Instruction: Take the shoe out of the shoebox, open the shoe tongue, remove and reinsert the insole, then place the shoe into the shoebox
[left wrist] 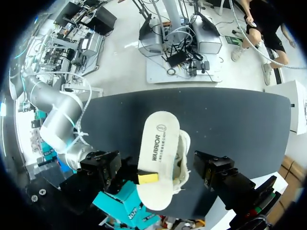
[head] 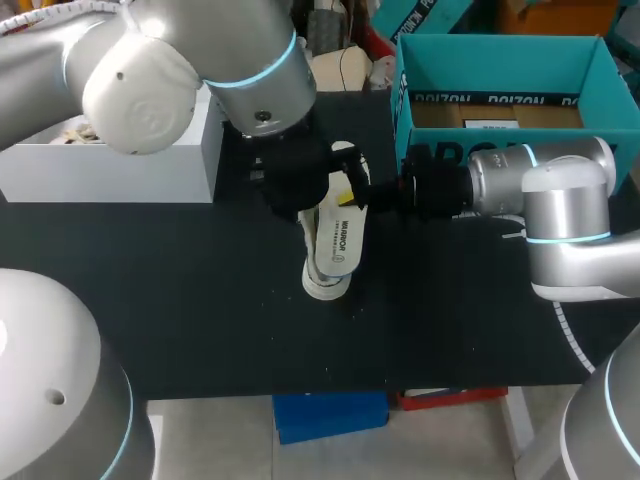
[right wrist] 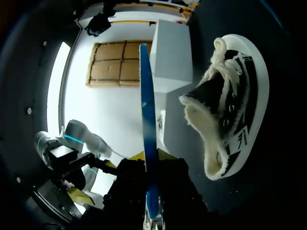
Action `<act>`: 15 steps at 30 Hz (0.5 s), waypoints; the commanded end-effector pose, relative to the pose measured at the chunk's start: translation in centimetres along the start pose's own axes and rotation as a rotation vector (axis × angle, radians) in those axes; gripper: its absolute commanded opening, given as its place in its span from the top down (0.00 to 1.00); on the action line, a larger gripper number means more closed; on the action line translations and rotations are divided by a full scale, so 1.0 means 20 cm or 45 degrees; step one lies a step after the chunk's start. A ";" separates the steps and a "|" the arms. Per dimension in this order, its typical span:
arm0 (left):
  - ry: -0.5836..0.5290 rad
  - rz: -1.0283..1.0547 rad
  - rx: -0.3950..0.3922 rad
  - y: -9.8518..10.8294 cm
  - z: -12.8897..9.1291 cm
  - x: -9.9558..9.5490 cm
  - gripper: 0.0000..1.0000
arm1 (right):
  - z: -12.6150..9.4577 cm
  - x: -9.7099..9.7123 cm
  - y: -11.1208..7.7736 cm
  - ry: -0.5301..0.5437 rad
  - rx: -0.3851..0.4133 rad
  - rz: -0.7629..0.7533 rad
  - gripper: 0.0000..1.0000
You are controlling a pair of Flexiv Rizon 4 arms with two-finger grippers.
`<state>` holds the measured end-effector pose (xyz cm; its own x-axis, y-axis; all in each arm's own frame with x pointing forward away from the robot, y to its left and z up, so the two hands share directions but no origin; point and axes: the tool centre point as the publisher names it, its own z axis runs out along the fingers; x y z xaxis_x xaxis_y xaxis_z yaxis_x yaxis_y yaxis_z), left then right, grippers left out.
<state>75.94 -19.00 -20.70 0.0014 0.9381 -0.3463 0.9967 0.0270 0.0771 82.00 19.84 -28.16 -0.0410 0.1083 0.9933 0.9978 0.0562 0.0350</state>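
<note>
1. Black canvas shoe (right wrist: 237,112) with a pale fleece lining is lying on the dark table (head: 180,300), nearest the robot, its mouth gaping wide; removal from the box is judged done; whether the tongue is fully folded back cannot be told.
2. The white insole (left wrist: 157,158) is being held over the shoe, wholly out of it; the right gripper (right wrist: 149,155) is clamping one side edge of it between both yellow tips; the removal step is judged complete.
3. The left gripper (left wrist: 157,166) is hovering above shoe and insole, its fingers standing wide apart and gripping nothing.
4. The teal shoebox (head: 500,62) is standing at the far right of the table, well apart from the shoe, with no shoe showing inside.
5. Two steps are judged outstanding: sliding the insole back into the shoe; setting the shoe into the shoebox.
</note>
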 end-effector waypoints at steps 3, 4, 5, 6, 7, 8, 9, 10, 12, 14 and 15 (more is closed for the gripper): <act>-0.673 -0.032 0.095 0.00 0.00 0.21 0.00 | 0.00 0.00 -0.01 -0.002 -0.006 0.000 1.00; -0.673 -0.032 0.095 0.00 0.00 0.21 0.00 | 0.00 0.00 -0.01 -0.002 -0.006 0.000 1.00; -0.673 -0.032 0.095 0.00 0.00 0.21 0.00 | 0.00 0.00 -0.01 -0.002 -0.006 0.000 1.00; -0.673 -0.032 0.095 0.00 0.00 0.21 0.00 | 0.00 0.00 -0.01 -0.002 -0.006 0.000 1.00; -0.673 -0.032 0.095 0.00 0.00 0.21 0.00 | 0.00 0.00 -0.01 -0.002 -0.006 0.000 1.00; -0.673 -0.032 0.095 0.00 0.00 0.21 0.00 | 0.00 0.00 -0.01 -0.002 -0.006 0.000 1.00; -0.673 -0.032 0.095 0.00 0.00 0.21 0.00 | 0.00 0.00 -0.01 -0.002 -0.006 0.000 1.00; -0.673 -0.032 0.095 0.00 0.00 0.21 0.00 | 0.00 0.00 -0.01 -0.002 -0.006 0.000 1.00; -0.673 -0.032 0.095 0.00 0.00 0.21 0.00 | 0.00 0.00 -0.01 -0.002 -0.006 0.000 1.00; -0.673 -0.032 0.095 0.00 0.00 0.21 0.00 | 0.00 0.00 -0.01 -0.002 -0.006 0.000 1.00; -0.673 -0.032 0.095 0.00 0.00 0.21 0.00 | 0.00 0.00 -0.01 -0.002 -0.006 0.000 1.00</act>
<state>76.33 -15.68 -21.77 -0.0042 0.7800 -0.6258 1.0000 0.0009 -0.0057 82.00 19.84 -28.16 -0.0409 0.1082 0.9933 0.9978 0.0563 0.0350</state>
